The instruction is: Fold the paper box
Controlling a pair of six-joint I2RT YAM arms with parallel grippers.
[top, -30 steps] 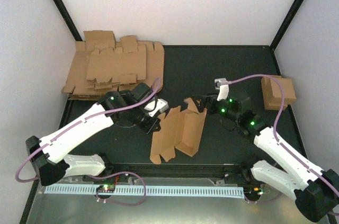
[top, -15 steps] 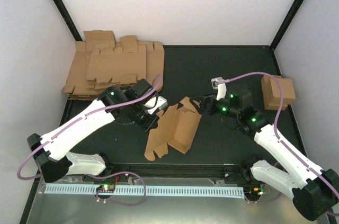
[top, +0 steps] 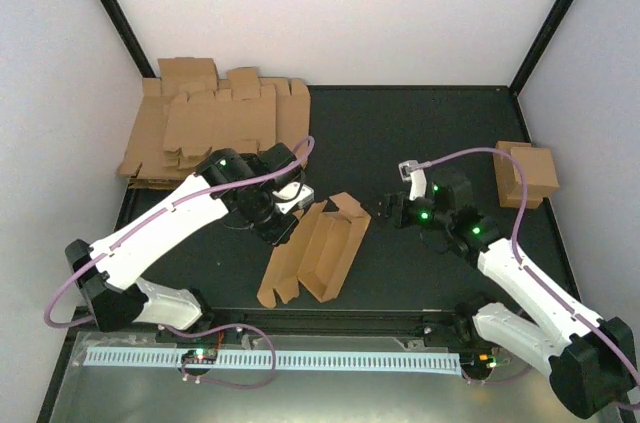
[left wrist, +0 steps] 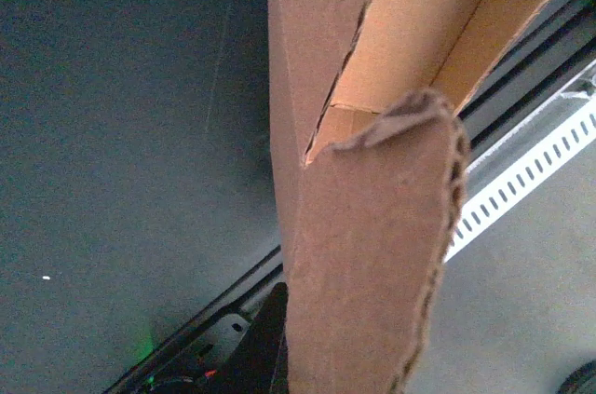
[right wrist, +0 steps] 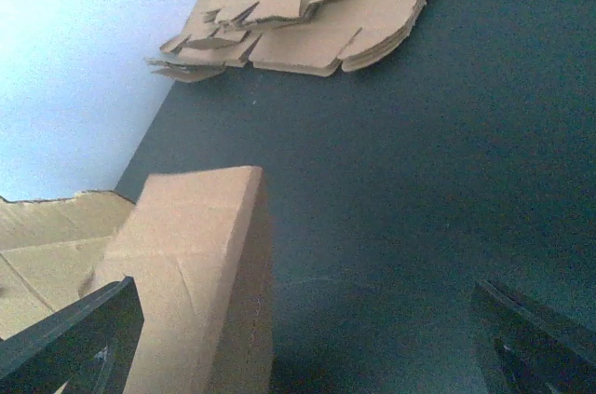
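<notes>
Held by the left claw (top: 287, 215), the box (top: 322, 248) has shifted slightly left and now hangs above the table, front-right of the pile (top: 215, 128). The right claw (top: 386, 209) has backed off and hangs with its fingers spread wide, beyond the box from the pile. The left claw is clamped on the box's pile-side flap. The walls stand half raised, so side-folding seems underway. Next, the right claw probably must return and press the loose wall upright.

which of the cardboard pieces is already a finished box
The small box at far right; the centre paper box is half-folded, the rear-left pile lies flat.
</notes>
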